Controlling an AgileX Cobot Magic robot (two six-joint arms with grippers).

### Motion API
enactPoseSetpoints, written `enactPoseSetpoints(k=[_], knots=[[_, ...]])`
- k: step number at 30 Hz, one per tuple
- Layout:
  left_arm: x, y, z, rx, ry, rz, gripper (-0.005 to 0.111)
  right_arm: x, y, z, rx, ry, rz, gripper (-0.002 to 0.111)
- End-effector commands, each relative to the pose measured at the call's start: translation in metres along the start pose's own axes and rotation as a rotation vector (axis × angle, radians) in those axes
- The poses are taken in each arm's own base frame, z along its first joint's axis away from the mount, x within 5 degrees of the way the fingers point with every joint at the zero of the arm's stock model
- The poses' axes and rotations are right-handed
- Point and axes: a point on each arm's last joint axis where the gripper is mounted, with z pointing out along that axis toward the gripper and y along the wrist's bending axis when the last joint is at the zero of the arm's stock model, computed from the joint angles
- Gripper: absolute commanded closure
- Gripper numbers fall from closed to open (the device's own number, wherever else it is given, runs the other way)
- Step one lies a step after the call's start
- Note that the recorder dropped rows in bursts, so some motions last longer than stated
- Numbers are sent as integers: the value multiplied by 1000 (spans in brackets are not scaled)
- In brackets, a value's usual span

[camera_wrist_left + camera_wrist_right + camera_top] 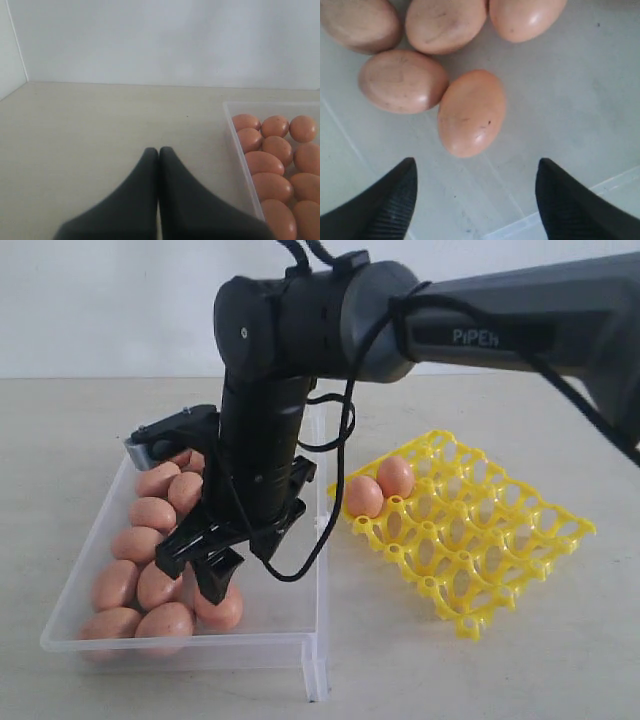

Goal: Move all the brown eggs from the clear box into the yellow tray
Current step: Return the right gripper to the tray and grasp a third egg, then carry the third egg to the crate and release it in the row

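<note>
Several brown eggs (pixel 150 515) lie along the left side of the clear box (pixel 180 650). Two more sit in the left cups of the yellow tray (pixel 490 540). My right gripper (pixel 205 560) reaches across into the box, pointing down, open and holding nothing. In the right wrist view its fingertips (pixel 476 170) stand wide apart, just short of one brown egg (pixel 471 113) on the box floor, with other eggs beyond it. My left gripper (pixel 159 150) is shut and empty over bare table, beside the clear box wall (pixel 240 160) and its eggs (pixel 270 165).
The right arm's dark body (pixel 300 330) and a hanging cable (pixel 335 510) cross above the box and hide its far part. The yellow tray lies to the right of the box on the pale table (pixel 560 660). A white wall stands behind.
</note>
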Motion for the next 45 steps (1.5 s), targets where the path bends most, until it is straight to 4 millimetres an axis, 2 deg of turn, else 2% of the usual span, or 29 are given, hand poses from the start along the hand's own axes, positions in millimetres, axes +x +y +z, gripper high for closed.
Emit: enactPoseSetpoints(k=[1,6,13,16,18,19,22,27,32,34,36,38,40,41,42,44,45], knots=[[-2,0,-1,5,-8,-4,111,-5,-8,17,8,-19,45,42],[-2,0,-1,5,-8,-4,111,-12,-14,36,11,-65,70,42],[-2,0,-1,5,-8,-4,111,-15,-17,46,16,-86,79,44],[-2,0,-1,5,-8,-4,111,-15,-17,46,18,-88,78,71],[-2,0,-1,5,-8,-4,111,-15,-19,46,22,-92,63,100],[-2,0,-1,5,-8,-4,111,-16,-19,46,27,-97,61,108],[-2,0,-1,5,-8,-4,111,-18,-20,44,38,-125,58,107],[-2,0,-1,5,-8,-4,111,-22,-16,17,70,-200,30,107],[-2,0,-1,5,-8,-4,111,-24,-7,-24,83,-326,86,107],[-2,0,-1,5,-8,-4,111,-21,-3,-42,88,-429,114,107],[-2,0,-1,5,-8,-4,111,-12,1,-61,101,-561,131,107],[-2,0,-1,5,-8,-4,111,6,3,-74,124,-684,149,107],[-2,0,-1,5,-8,-4,111,37,4,-87,166,-845,160,107],[-2,0,-1,5,-8,-4,111,55,4,-84,188,-895,165,107],[-2,0,-1,5,-8,-4,111,74,3,-97,225,-1037,166,107],[-2,0,-1,5,-8,-4,111,111,-4,-105,297,-1225,181,107],[-2,0,-1,5,-8,-4,111,133,-14,-109,353,-1355,240,107]])
